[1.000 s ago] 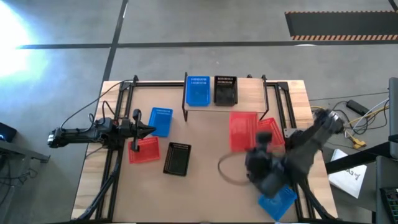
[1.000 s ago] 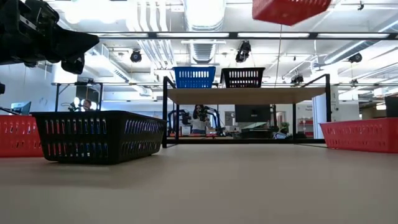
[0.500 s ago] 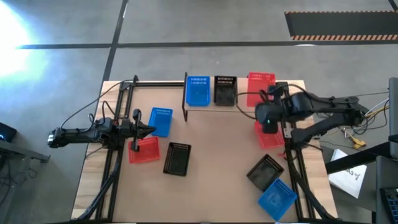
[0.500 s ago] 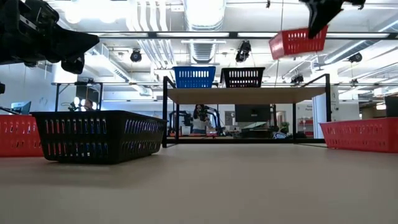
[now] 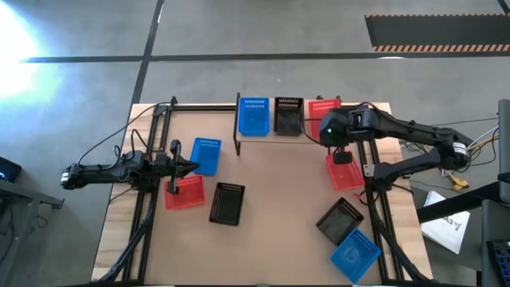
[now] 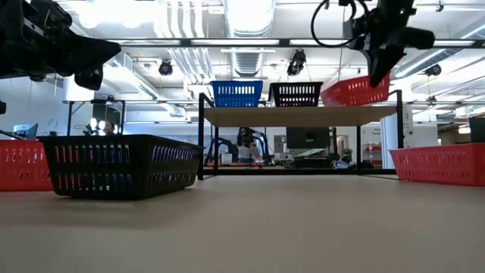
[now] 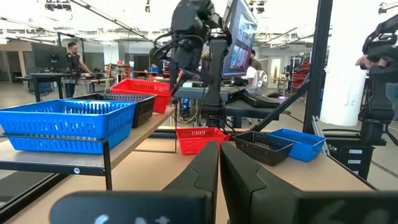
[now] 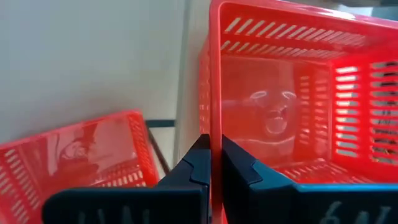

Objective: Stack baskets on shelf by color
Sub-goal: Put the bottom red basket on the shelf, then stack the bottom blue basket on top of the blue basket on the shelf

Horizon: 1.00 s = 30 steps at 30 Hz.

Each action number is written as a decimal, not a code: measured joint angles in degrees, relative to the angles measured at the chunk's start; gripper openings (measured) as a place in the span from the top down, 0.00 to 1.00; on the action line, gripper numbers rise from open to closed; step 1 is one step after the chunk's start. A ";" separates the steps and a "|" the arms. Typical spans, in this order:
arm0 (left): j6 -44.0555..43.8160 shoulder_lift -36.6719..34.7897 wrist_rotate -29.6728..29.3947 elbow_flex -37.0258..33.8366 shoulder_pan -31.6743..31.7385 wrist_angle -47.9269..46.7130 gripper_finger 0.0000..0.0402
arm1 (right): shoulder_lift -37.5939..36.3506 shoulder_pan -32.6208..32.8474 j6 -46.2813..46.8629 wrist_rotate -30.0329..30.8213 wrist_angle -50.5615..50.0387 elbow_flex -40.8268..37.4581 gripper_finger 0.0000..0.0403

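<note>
Red basket (image 8: 292,93) rim pinched between right fingers (image 8: 239,168), tilted above shelf (image 6: 299,116).

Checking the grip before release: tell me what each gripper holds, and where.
Right gripper pinches a red basket by its rim wall. Left gripper holds nothing.

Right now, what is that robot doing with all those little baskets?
It is sorting baskets onto a shelf. The right gripper is shut on the rim of a red basket, holding it tilted at the shelf's free end, beside a blue basket and a black basket already up there. The left gripper waits, shut, near a blue and a red basket on the table.
</note>
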 joint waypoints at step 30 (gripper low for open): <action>-0.01 -0.04 0.04 0.00 -0.01 -0.02 1.00 | -4.92 -2.65 7.93 -1.56 7.29 1.64 0.61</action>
